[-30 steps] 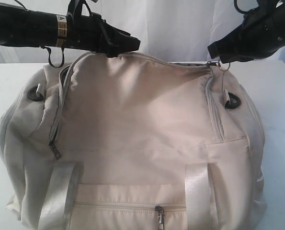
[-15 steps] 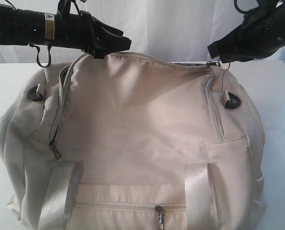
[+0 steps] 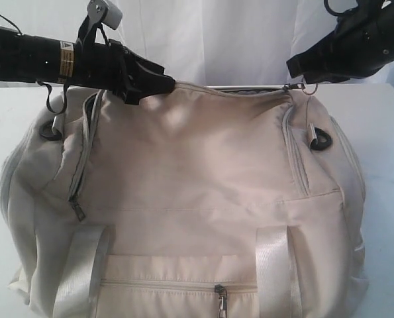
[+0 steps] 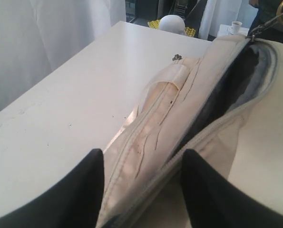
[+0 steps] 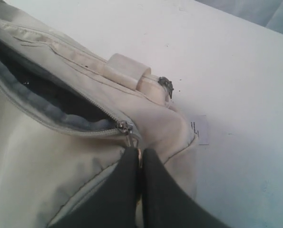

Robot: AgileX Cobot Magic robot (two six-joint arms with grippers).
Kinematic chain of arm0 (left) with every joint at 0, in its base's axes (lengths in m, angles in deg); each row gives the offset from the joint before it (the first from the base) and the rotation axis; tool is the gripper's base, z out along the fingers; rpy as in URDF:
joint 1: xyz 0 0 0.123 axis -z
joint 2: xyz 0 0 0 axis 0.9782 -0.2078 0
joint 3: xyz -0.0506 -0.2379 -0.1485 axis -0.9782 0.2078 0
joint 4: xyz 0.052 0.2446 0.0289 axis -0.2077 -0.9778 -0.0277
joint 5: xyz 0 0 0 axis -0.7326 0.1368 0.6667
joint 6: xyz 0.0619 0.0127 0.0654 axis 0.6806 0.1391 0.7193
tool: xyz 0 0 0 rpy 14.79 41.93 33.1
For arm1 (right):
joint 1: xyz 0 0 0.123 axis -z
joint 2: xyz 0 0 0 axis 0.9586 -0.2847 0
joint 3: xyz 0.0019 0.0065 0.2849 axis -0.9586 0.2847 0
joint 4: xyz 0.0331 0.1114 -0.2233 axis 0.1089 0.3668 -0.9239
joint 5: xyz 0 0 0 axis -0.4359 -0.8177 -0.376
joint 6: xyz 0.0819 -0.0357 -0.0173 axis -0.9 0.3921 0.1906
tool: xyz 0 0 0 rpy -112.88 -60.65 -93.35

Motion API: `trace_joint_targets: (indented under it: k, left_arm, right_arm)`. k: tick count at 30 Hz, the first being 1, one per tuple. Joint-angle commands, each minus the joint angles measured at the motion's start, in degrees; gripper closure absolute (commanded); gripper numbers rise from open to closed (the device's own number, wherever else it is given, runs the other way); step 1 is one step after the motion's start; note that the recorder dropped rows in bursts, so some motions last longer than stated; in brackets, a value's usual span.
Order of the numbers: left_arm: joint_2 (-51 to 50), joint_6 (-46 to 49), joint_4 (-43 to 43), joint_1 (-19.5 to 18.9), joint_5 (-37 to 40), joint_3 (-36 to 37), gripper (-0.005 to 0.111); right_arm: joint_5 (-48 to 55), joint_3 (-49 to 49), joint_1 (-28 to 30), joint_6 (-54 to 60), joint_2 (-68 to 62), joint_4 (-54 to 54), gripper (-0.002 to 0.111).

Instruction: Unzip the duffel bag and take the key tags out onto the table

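Zip opening on the duffel bag runs 9-to-3 o'clock. My right gripper is pinched shut on the zipper pull at 3, left gripper half-open, empty, straddling the 9 end.

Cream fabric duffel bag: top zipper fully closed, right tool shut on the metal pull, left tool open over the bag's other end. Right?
No. The top zipper of the cream fabric duffel bag is open, not closed: the right wrist view shows dark grey lining in the gap. The rest holds: right tool shut on the metal pull, left tool open over the bag's other end.
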Motion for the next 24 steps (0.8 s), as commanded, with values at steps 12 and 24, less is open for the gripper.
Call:
trace_joint_targets:
  k: [12,24]
  left_arm:
    - [0.5,0.4,-0.1,0.1,5.4,0.3,0.107]
    - [0.5,0.2,-0.1,0.1,15.9,0.3,0.107]
  right_arm:
    - [-0.7,0.1,0.4,0.6,0.5,0.1,0.108]
    - [7.5,0.1,0.4,0.1,0.7,-5.7,0.108]
